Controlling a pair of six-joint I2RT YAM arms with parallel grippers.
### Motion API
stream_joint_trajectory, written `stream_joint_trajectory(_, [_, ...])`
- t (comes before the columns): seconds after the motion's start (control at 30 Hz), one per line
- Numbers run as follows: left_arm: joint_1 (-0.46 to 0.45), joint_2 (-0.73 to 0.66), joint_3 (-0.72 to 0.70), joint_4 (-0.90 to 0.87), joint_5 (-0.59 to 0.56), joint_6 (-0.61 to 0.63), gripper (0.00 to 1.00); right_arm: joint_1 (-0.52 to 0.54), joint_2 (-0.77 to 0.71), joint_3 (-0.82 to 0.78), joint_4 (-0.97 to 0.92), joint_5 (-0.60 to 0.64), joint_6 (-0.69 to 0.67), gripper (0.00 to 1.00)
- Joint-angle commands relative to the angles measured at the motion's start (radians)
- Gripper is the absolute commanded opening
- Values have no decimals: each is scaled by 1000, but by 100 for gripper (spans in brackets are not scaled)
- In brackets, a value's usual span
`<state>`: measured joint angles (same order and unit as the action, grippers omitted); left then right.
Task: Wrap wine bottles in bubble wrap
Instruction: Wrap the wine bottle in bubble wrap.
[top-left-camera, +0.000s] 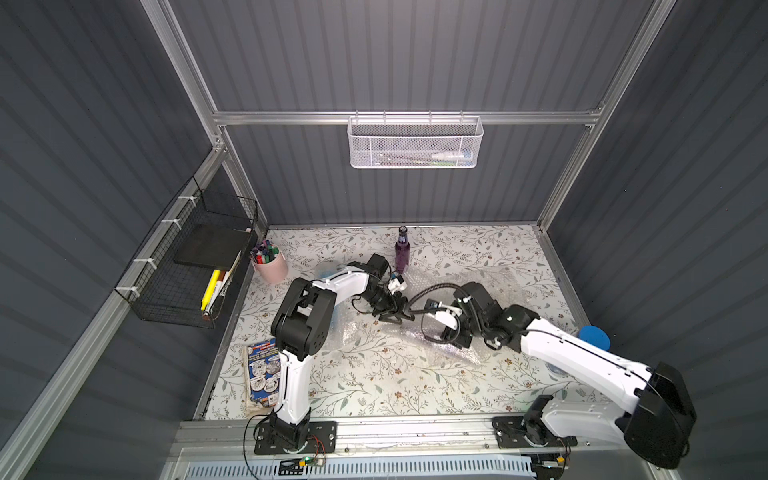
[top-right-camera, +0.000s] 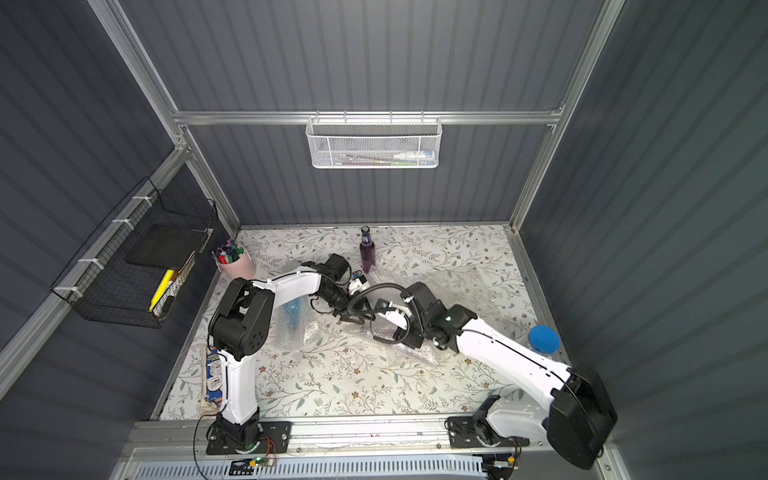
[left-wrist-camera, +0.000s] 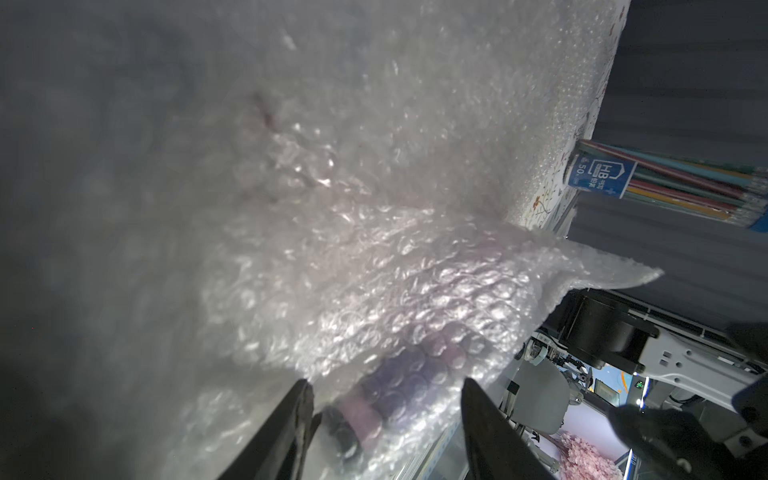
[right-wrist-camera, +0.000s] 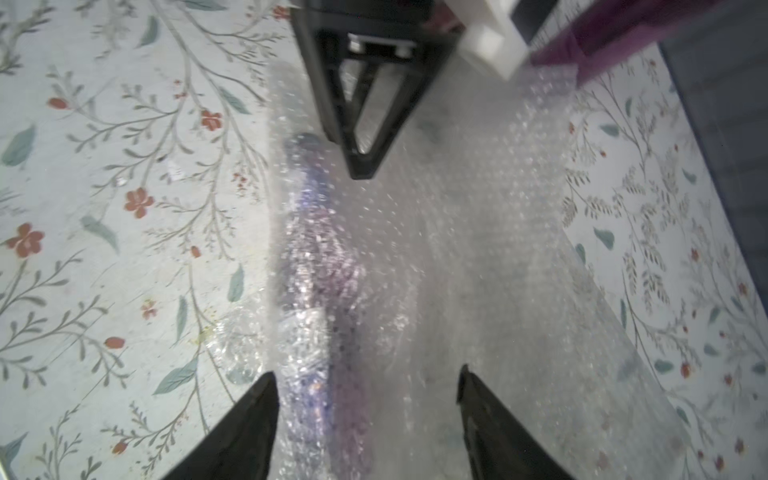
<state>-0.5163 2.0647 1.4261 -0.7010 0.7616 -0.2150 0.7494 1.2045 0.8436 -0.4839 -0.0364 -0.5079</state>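
Both top views are evenly lit and sharp, bowed at the edges. Wrist views are blurred, with glare on the bubble wrap (left-wrist-camera: 374, 270)

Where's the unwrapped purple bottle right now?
In both top views the purple bottle stands upright at the back middle of the table, just beyond the left gripper and by the far edge of a bubble wrap sheet.

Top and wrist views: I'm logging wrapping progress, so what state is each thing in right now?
Standing purple bottle: upright, bare, capped.
Lying purple bottle: on its side, covered by bubble wrap, with part of the sheet raised.
Blue bottle: lying, covered by bubble wrap.
Left claw: open, straddling the lying purple bottle's cap end.
Right claw: open, over that same bottle.
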Motion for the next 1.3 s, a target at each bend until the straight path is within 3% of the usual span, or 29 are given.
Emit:
stream_joint_trajectory(0.0, [1, 8, 22, -44, -23, 31, 59, 32, -31, -85, 69, -118, -35, 78])
stream_joint_trajectory(0.1, [2, 9, 18, -53, -48, 34, 59, 33, 2, -109, 89, -83, -46, 83])
stream_joint_trajectory(0.27, [2, 12, 16, -60, -59, 39, 59, 31, 150, -7, -17, 25, -40, 88])
stream_joint_trajectory(0.33, [2, 8, 17, -64, -62, 40, 58, 22, 182, 2, -9, 23, -47, 94])
stream_joint_trajectory(0.6, [21, -89, 23, -77, -75, 23, 60, -19, 285, 10, -16, -4, -72, 94])
stream_joint_trajectory(0.8, [41, -189, 27, -101, -101, 17, 70, -22, 347, 21, -1, -77, -77, 90])
stream_joint_trajectory(0.93, [89, -288, -8, -111, -193, 22, 81, -22, 379, 37, -11, -143, -65, 81])
stream_joint_trajectory(1.1, [122, -450, -59, -98, -349, 63, 85, -29, 418, 68, -54, -220, -60, 62])
stream_joint_trajectory(1.27, [118, -603, -173, -62, -492, 177, 86, -43, 456, 100, -107, -268, -75, 61])
